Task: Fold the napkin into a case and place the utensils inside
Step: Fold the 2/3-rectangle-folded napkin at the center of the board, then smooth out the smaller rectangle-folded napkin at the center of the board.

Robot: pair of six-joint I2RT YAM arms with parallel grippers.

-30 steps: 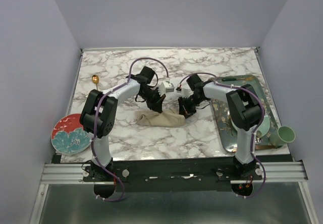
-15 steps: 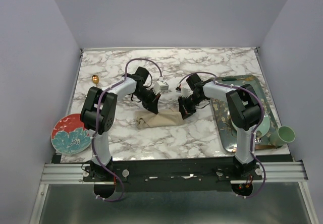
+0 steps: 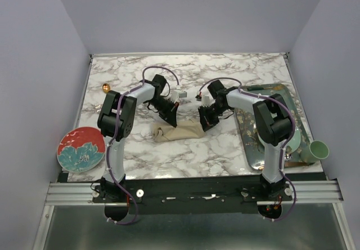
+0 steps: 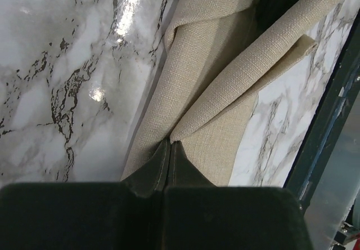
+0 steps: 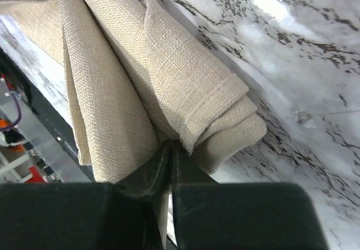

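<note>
Left gripper (image 4: 169,147) has its fingers pressed together on a corner of the napkin (image 4: 208,64), right where a folded flap starts. It works to the right of the gold spoon (image 3: 105,86), which lies near the far left edge of the marble table (image 3: 225,70), well apart from the cloth. The fork can be made out only by its tines. The napkin lies at the middle of the table between the two arms, already gathered into a narrow beige oblong of several layers. The left wrist view shows one flap lying slanted over the layer beneath. At the cloth's right end, the right gripper (image 5: 169,147) has its fingers all but closed, pinching the stacked hems where the folds bunch together. Further right, a patterned tray (image 3: 251,148) sits just beside the right arm. The step in hand looks like the folding itself, with one end held while the pocket is shaped, so the task seems about halfway and no utensil is inside yet. The next move probably calls for laying the layers flat and square and letting go without dragging them open. One arm would then have to reach far left for the spoon while the pocket's mouth is kept accessible.
</note>
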